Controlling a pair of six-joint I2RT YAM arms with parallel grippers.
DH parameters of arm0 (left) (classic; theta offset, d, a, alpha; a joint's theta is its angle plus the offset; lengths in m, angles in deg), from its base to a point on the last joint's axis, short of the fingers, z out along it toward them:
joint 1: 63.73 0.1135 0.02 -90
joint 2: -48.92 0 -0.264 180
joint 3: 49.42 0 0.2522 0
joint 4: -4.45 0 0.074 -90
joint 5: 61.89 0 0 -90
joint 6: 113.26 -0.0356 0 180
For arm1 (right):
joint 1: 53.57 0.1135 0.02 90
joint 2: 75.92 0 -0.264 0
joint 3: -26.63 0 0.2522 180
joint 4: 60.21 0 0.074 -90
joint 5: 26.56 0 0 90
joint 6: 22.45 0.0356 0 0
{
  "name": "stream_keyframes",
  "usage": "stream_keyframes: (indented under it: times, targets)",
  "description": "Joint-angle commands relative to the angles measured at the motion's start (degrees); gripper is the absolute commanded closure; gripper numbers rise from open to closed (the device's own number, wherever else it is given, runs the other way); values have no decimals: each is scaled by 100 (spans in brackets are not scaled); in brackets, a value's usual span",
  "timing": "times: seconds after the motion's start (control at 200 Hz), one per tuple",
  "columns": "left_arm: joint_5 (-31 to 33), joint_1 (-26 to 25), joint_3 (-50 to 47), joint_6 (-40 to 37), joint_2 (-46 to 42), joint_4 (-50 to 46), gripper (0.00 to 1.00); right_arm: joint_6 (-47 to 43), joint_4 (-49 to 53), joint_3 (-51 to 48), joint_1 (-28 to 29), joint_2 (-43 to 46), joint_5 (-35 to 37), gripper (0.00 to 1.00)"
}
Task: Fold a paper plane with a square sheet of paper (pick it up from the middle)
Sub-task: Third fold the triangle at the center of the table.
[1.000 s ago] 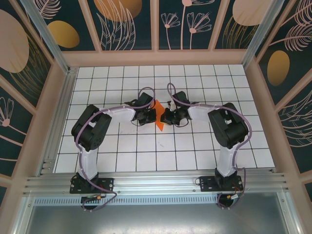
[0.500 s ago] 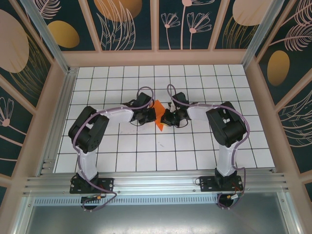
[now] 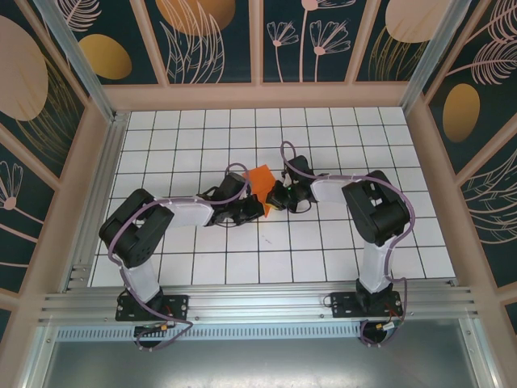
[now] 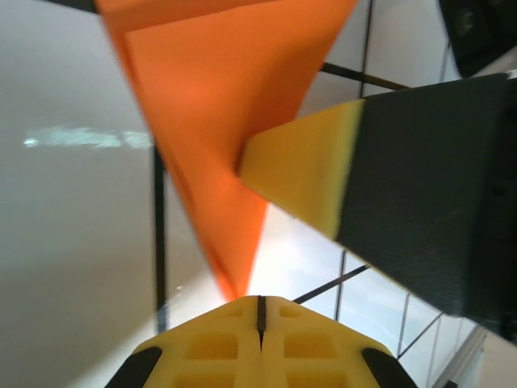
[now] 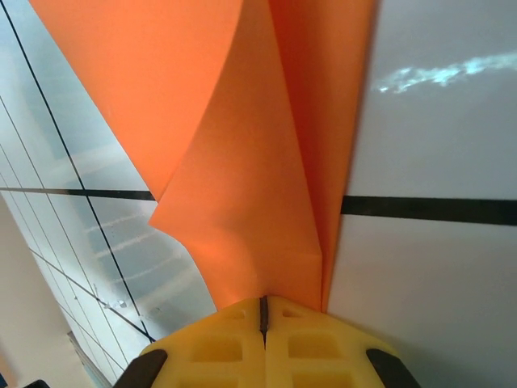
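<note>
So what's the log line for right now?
orange paper: partly folded | left jaws: shut on its tip | right jaws: shut on folded edge

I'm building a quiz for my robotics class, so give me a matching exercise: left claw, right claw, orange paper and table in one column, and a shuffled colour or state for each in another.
1. left claw
2. right claw
3. orange paper
4. table

A. white tiles, dark grid lines
B. shut on the paper's layered folds
C. folded, between the two claws
D. shut at the paper's narrow tip

Pairs: 1-D, 2-B, 3-C, 4-A
</note>
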Motion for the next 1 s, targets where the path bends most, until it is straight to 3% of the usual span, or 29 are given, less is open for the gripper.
stream_keyframes:
  times: [0.0,0.616,0.996]
  targets:
    - [-209,0,-21,299,133,642,97,409,65,-234,59,8,214,100]
    - [248,-13,337,48,627,-162,100,613,-91,-290,59,13,79,100]
    - [691,-12,204,-500,704,-1329,100,-711,-404,-34,-140,-45,-81,100]
